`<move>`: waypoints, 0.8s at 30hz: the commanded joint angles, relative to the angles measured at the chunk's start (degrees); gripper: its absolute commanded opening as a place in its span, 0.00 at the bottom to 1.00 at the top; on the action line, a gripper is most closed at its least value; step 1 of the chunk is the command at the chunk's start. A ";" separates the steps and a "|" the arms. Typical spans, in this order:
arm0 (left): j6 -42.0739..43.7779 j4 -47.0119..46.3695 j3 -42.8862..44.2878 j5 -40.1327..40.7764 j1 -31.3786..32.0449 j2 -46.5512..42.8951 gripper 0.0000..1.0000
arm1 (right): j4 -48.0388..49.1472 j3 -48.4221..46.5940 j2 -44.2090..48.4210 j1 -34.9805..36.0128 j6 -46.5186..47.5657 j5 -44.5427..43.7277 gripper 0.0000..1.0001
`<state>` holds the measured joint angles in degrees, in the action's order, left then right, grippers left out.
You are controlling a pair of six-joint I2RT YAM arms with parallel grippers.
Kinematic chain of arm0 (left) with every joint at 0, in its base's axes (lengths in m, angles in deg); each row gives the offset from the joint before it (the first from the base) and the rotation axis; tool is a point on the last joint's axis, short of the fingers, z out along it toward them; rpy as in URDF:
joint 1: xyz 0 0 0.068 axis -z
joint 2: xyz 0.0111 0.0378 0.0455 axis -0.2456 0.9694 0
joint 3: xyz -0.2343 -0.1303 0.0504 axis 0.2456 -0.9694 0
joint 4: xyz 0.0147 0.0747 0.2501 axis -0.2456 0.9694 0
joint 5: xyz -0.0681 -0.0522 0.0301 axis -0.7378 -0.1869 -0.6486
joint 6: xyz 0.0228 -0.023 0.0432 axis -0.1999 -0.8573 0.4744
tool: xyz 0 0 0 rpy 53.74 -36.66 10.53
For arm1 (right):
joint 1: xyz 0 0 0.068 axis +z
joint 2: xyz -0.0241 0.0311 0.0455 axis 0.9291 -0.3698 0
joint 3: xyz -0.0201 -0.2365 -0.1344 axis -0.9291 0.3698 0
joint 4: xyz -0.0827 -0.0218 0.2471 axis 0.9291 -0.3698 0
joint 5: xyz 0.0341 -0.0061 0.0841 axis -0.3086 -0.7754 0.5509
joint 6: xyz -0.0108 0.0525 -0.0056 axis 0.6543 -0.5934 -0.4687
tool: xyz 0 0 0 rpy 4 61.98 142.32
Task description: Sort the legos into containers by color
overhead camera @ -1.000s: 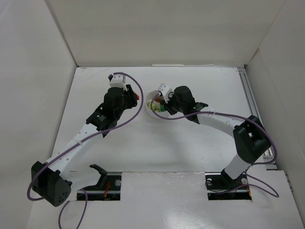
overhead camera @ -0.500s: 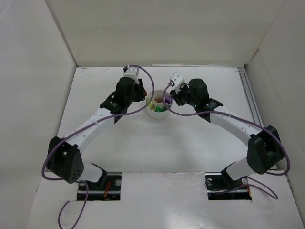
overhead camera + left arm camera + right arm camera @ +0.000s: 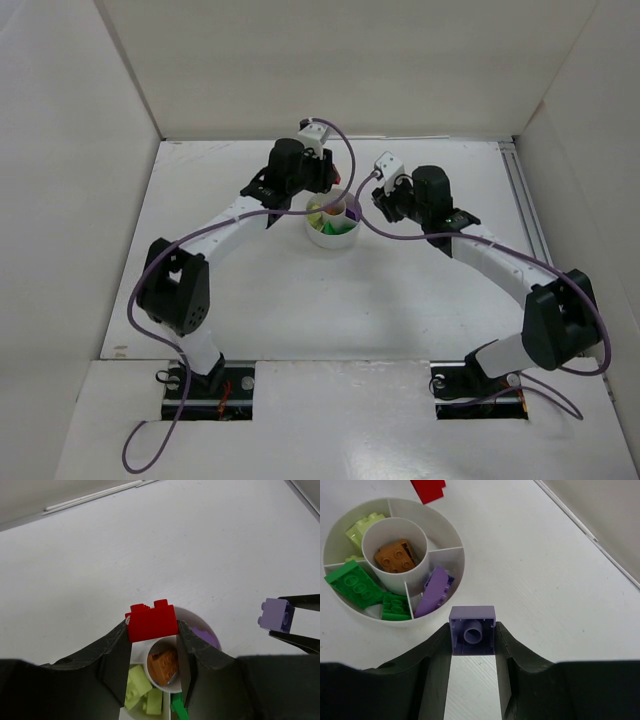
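Note:
The round white dish (image 3: 331,236) of containers sits mid-table. Its centre well (image 3: 405,577) holds an orange-brown lego (image 3: 395,557). Wedges around it hold lime legos (image 3: 364,529), green legos (image 3: 355,582) and a light purple lego (image 3: 435,592). My left gripper (image 3: 152,625) is shut on a red lego (image 3: 151,621), hanging over the dish's rim (image 3: 196,617); the same gripper (image 3: 326,190) sits at the dish's far side. My right gripper (image 3: 472,632) is shut on a light purple lego (image 3: 472,630), underside toward the camera, just outside the dish's rim (image 3: 410,622), on its right (image 3: 364,203).
White walls enclose the table (image 3: 300,300) on the left, back and right. A metal rail (image 3: 525,215) runs along the right edge. One wedge (image 3: 420,511) of the dish near the red lego (image 3: 427,489) shows only its white floor.
The left arm has swung right and away from me, bringing the red lego to the dish's far rim. The right gripper has drawn back to the right, off the dish, still holding its purple lego.

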<state>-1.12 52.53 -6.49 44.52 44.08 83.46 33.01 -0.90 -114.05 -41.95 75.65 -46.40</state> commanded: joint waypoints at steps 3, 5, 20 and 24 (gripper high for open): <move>2.96 -1.91 8.92 -7.76 -0.25 6.24 0.00 | 2.50 1.02 4.42 -1.56 -0.84 1.12 0.30; 2.97 -0.33 10.67 -8.37 0.27 9.23 0.00 | 2.50 1.64 4.95 -2.27 -0.84 1.12 0.30; 0.33 -2.35 6.55 3.31 0.28 6.42 0.00 | 2.50 2.16 4.43 -4.73 -0.31 3.83 0.30; 0.33 -0.24 7.16 3.84 0.28 8.96 0.00 | 2.50 2.16 3.90 -4.73 -0.31 3.84 0.30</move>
<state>-0.29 53.41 0.43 46.29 44.15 94.02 33.12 1.22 -110.16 -46.49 75.63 -43.93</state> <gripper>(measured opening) 0.337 0.417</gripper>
